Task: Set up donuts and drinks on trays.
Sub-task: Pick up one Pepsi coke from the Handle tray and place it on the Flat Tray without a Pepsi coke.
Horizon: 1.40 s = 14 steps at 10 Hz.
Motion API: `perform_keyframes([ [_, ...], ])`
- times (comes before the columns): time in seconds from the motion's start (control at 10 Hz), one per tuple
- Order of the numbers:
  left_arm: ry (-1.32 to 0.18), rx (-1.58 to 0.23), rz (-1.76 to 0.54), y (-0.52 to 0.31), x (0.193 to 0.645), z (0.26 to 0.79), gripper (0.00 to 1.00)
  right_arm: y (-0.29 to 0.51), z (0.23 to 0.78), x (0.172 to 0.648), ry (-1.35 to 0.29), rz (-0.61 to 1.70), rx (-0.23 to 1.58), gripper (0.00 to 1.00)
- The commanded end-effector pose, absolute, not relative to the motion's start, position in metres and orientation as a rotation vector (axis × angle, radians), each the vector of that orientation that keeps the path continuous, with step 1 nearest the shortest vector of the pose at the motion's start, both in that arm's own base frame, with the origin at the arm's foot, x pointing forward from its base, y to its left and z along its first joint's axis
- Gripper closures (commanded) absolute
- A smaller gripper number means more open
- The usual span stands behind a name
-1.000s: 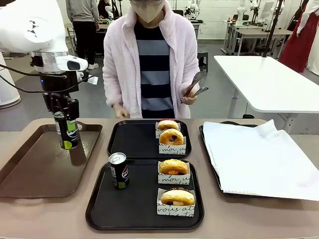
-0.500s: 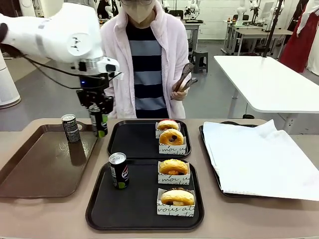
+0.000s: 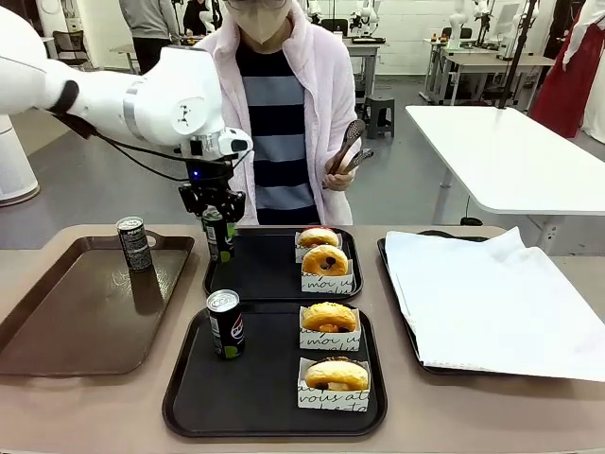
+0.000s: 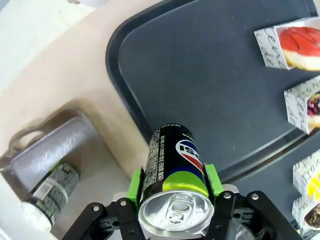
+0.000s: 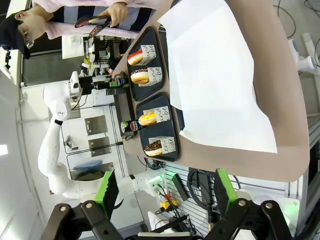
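Left pincer [image 3: 216, 216] is closed on a green-banded can [image 3: 218, 235], held above the far black tray [image 3: 255, 274], at its left edge. Next, lowering onto it seems needed.

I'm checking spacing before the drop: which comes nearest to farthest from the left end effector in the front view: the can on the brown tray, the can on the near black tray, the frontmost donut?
From the left end effector:
1. Can on the brown tray, left.
2. Can on the near black tray, below.
3. Frontmost donut, front right.

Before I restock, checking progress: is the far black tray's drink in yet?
Not yet: the left gripper holds the can above the far tray's left edge.
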<state>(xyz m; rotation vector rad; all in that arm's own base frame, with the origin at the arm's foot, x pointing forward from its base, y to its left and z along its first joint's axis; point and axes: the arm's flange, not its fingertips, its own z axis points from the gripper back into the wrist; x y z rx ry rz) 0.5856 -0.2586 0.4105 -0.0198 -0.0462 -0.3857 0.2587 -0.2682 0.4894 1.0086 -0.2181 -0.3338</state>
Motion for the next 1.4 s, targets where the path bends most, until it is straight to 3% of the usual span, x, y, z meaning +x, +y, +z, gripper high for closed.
perform_keyframes([
  [0.0, -0.097, -0.013, -0.372, -0.27, 0.586, 0.4, 0.42, -0.268, 0.491, 0.26, -0.229, -0.332, 1.026, 0.0],
  [0.3, -0.103, 0.0, -0.41, -0.286, 0.585, 0.38, 0.42, -0.268, 0.491, 0.26, -0.229, -0.332, 1.026, 0.0],
  [0.4, -0.094, 0.002, -0.42, -0.287, 0.584, 0.379, 0.0, -0.268, 0.491, 0.26, -0.229, -0.332, 1.026, 0.0],
  [1.0, -0.07, -0.008, -0.434, -0.285, 0.58, 0.379, 0.0, -0.268, 0.491, 0.26, -0.229, -0.332, 1.026, 0.0],
  [1.3, -0.051, -0.077, -0.493, -0.274, 0.546, 0.428, 0.0, -0.268, 0.491, 0.26, -0.229, -0.332, 1.026, 0.0],
])
